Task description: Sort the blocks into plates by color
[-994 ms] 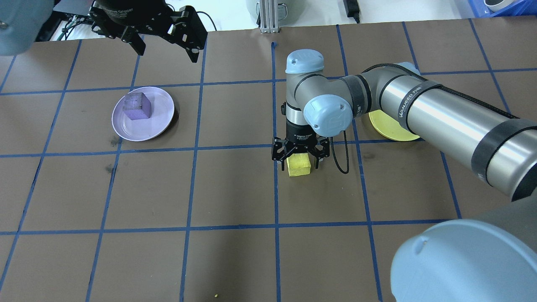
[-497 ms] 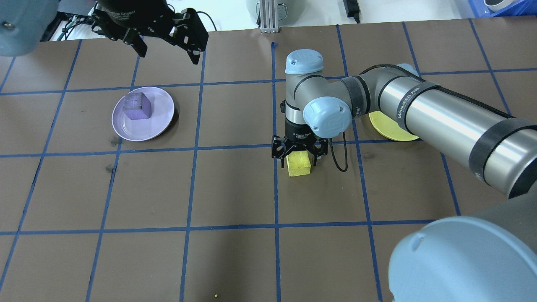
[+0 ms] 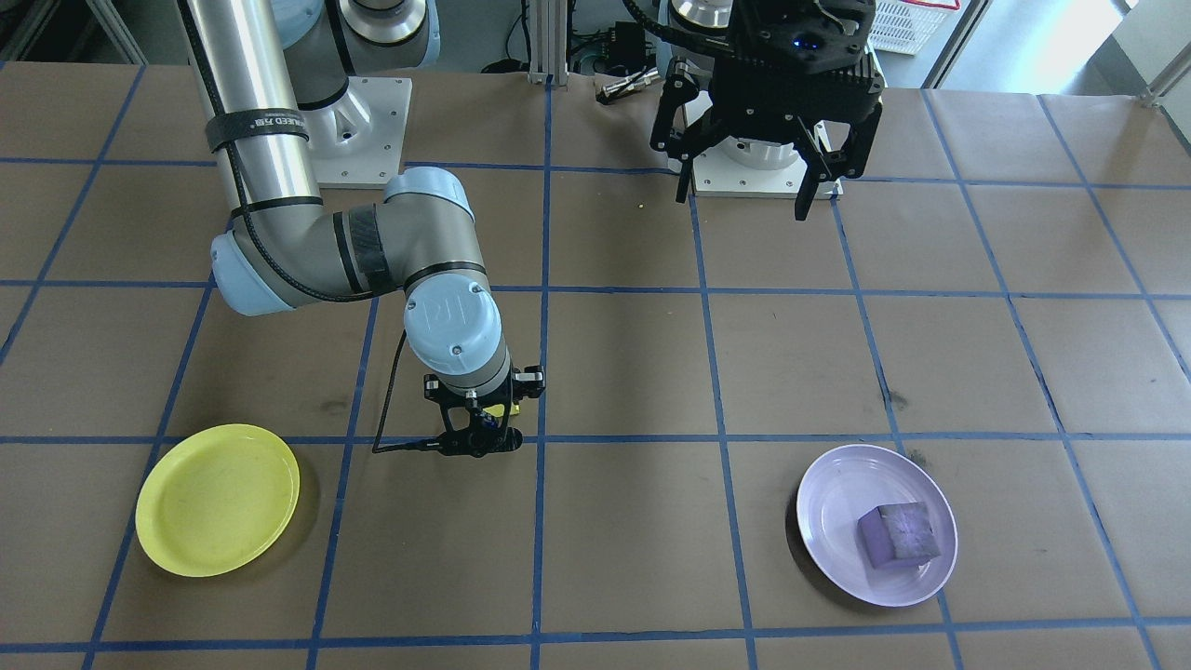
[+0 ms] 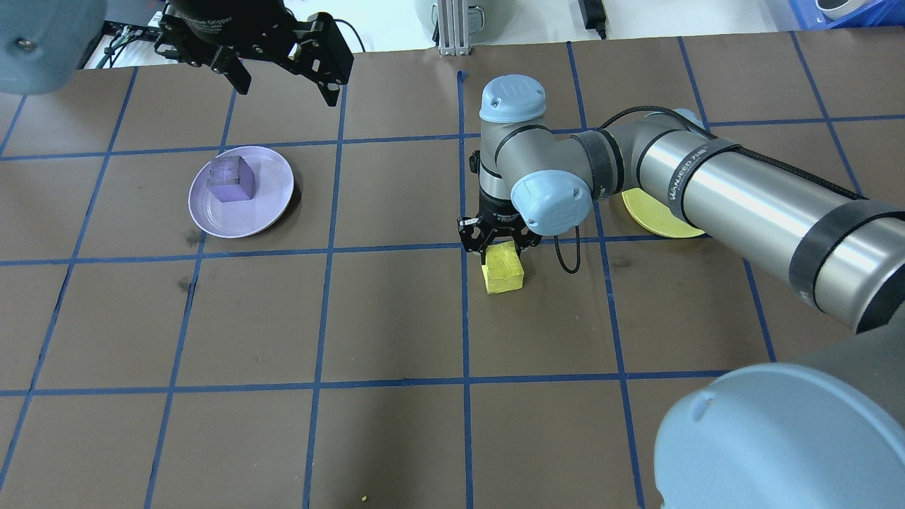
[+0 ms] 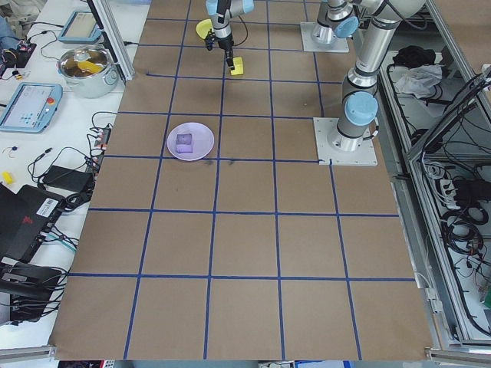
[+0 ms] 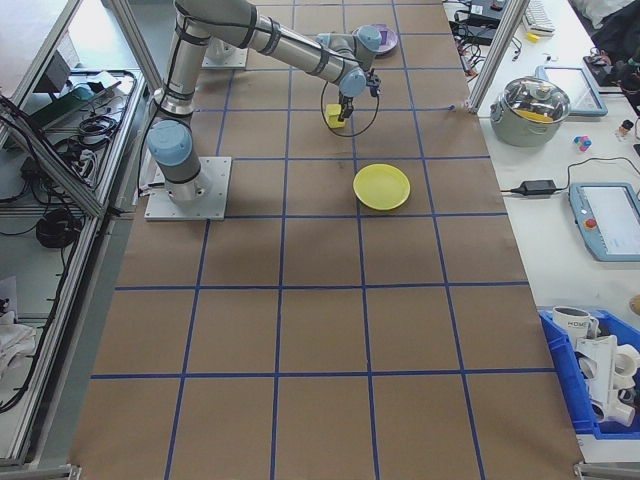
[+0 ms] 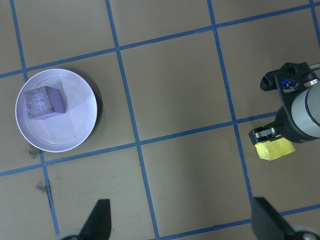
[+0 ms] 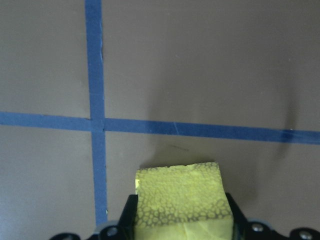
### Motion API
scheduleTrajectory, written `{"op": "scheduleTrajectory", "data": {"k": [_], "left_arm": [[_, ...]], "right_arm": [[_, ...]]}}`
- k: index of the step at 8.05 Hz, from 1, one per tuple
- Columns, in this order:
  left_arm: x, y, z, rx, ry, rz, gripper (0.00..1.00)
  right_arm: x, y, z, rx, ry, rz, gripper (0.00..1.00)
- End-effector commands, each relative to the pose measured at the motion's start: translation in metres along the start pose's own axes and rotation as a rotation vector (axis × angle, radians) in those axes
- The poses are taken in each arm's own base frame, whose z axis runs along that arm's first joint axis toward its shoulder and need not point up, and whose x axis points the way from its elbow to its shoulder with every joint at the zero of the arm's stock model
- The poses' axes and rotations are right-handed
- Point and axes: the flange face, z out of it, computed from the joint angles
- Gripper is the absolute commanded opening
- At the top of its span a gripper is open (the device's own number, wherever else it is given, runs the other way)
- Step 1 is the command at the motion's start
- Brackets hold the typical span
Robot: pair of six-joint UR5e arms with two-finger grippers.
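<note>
The right hand (image 4: 499, 246) was clamped on the yellow block (image 4: 503, 274), which hung just clear of the surface (image 4: 396, 318); with only its upper part pinched, it could slip before reaching the yellow plate (image 3: 219, 498).

Purple block (image 5: 185, 141) sits in lavender plate (image 5: 190, 142); yellow block (image 5: 238, 67) far beyond.

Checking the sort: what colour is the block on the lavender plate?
Purple; the block shows best in the left wrist view.
</note>
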Motion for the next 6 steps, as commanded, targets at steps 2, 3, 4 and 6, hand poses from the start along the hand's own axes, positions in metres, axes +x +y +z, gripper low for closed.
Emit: {"op": "scheduleTrajectory", "data": {"k": [2,3,4,6], "left_arm": [[0.0,0.009,-0.001,-0.001,-0.006,0.013,1.0],[0.0,0.012,0.002,-0.009,-0.01,0.015,1.0],[0.0,0.011,0.004,-0.004,-0.009,0.018,1.0],[0.0,0.014,0.005,0.002,-0.009,0.016,1.0]], "right_arm": [[0.014,-0.006,-0.06,0.133,0.0,-0.03,0.0],[0.035,-0.012,-0.093,0.199,0.04,-0.048,0.0],[0.067,-0.019,-0.114,0.233,0.046,-0.039,0.0],[0.164,-0.038,-0.148,0.302,0.086,-0.071,0.0]]}}
